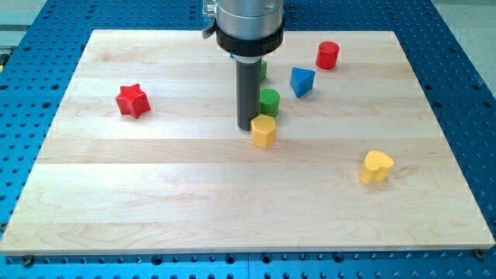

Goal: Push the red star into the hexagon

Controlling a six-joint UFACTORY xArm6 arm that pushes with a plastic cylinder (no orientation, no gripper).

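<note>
Pale wooden board (232,194) carries the red star (132,101) well left of the yellow hexagon (263,131), which my gripperless tip (246,128) nearly touches, so I should circle behind the star's left side and push rightward.

Pale wooden board (155,201) lay on blue perforated bench (465,46), red star block (132,101) at left, yellow hexagon block (263,132) at centre, green cylinder block (270,101) just above it, blue triangular block (301,80) and red cylinder block (328,55) at upper right, yellow heart-shaped block (376,167) at right.
</note>
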